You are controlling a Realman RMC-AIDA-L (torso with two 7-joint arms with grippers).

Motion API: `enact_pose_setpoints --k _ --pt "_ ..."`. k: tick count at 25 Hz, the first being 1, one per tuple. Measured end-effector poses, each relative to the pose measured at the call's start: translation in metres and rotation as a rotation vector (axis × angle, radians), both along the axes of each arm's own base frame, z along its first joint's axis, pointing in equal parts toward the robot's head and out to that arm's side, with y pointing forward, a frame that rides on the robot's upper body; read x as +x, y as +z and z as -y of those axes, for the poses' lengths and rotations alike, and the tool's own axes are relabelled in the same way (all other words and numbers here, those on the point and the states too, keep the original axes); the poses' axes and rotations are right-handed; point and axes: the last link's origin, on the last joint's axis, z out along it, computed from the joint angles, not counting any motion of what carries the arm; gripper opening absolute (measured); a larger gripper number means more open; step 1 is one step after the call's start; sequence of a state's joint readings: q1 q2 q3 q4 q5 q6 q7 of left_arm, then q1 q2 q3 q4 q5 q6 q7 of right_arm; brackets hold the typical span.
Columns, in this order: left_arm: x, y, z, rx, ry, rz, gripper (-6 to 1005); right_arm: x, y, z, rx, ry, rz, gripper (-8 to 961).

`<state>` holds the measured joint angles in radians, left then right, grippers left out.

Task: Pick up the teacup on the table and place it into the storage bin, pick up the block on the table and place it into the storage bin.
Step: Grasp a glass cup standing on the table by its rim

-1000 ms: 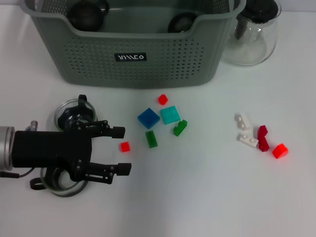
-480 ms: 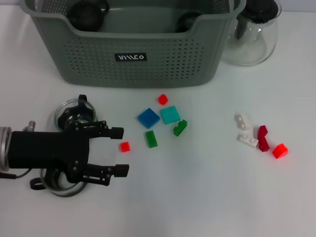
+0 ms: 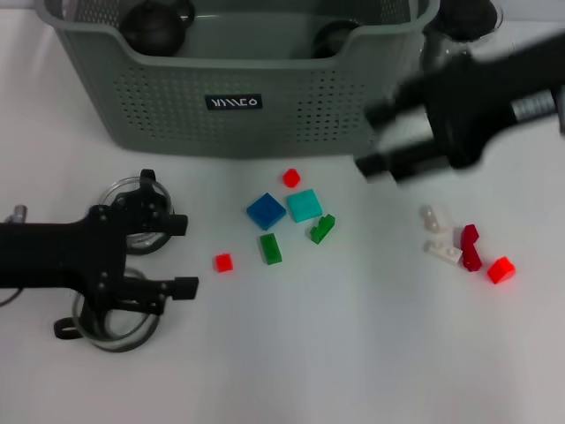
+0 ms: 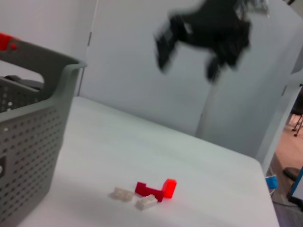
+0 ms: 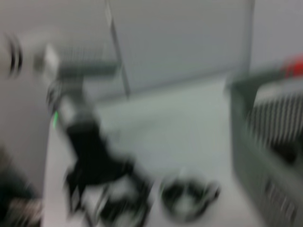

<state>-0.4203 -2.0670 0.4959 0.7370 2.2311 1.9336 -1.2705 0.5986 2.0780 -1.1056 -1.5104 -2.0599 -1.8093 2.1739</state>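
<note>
Two clear glass teacups with dark handles stand at the left, one (image 3: 132,210) behind my left arm and one (image 3: 113,323) in front of it, both partly covered by the arm. My left gripper (image 3: 183,254) is open and empty just right of them. Small blocks lie mid-table: red (image 3: 223,261), green (image 3: 271,248), blue (image 3: 266,210), teal (image 3: 305,205). The grey-green storage bin (image 3: 238,97) stands behind them. My right gripper (image 3: 366,141), blurred by motion, hangs open and empty by the bin's right front corner. It also appears in the left wrist view (image 4: 187,56).
A glass pitcher (image 3: 463,75) stands right of the bin, partly hidden by my right arm. White, dark red and red blocks (image 3: 468,249) lie at the right, also in the left wrist view (image 4: 151,190). Dark round objects (image 3: 154,22) sit inside the bin.
My left arm has drawn back to the left, uncovering more of the front teacup. My right arm has swept in from the right to the front of the pitcher.
</note>
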Motion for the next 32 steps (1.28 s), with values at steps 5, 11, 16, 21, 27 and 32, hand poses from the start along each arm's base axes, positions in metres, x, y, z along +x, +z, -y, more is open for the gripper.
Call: enact_pose_setpoints --k 5,11,16,21,27,32 --pt "-0.004 0.011 -0.004 -0.015 0.04 -0.079 844 0.027 -0.013 0.013 -0.098 -0.082 0.087 635" --pt "-0.013 0.032 -0.01 -0.05 0.168 -0.255 843 0.043 -0.028 0.017 -0.176 -0.14 0.098 636" --pt "-0.013 0.045 -0.012 -0.071 0.262 -0.353 843 0.053 -0.038 0.013 -0.184 -0.152 0.134 636" --pt "-0.007 0.046 -0.013 -0.116 0.342 -0.469 842 0.055 -0.044 0.009 -0.195 -0.14 0.141 635" --pt "-0.003 0.034 -0.017 -0.132 0.369 -0.576 842 0.056 -0.06 0.009 -0.218 -0.103 0.177 636" --pt "-0.004 0.028 -0.022 -0.116 0.372 -0.606 841 0.058 -0.071 0.007 -0.225 -0.092 0.23 636"
